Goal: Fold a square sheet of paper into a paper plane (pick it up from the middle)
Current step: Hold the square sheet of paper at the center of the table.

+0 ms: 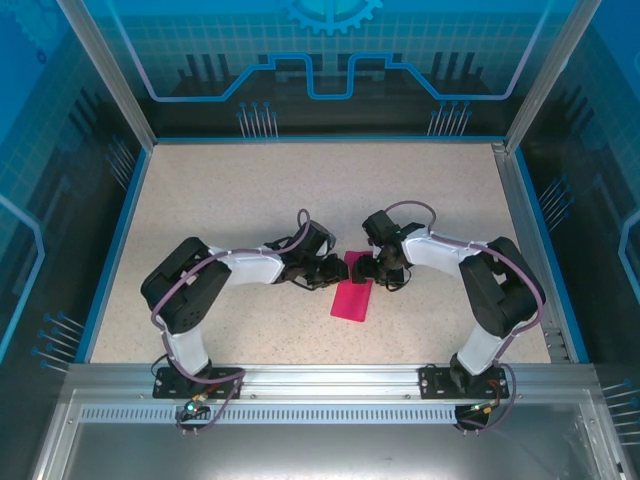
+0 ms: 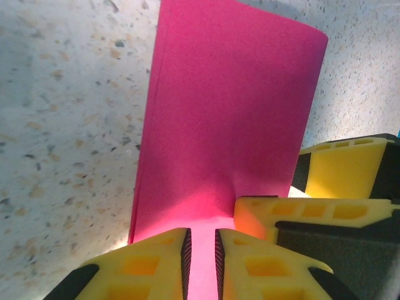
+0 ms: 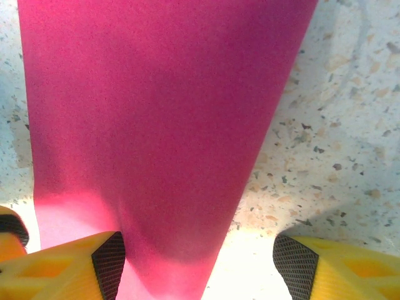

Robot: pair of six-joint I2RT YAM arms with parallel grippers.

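The square sheet of paper [image 1: 352, 298] is magenta-pink and lies on the table folded into a narrow rectangle. Both grippers meet over its far end. My left gripper [image 1: 335, 272] comes in from the left. In the left wrist view its jaws [image 2: 201, 262] stand a narrow gap apart just above the paper [image 2: 231, 112], whose pink surface shows through the gap with nothing clamped. My right gripper [image 1: 373, 268] is wide open [image 3: 200, 269]. One of its fingers [image 3: 106, 262] sits over the paper [image 3: 156, 112] and the other over bare table. A yellow right-gripper finger [image 2: 294, 215] rests on the sheet beside my left jaws.
The speckled beige tabletop [image 1: 230, 200] is bounded by a blue border and metal posts. An aluminium rail [image 1: 320, 375] with the arm bases runs along the near edge.
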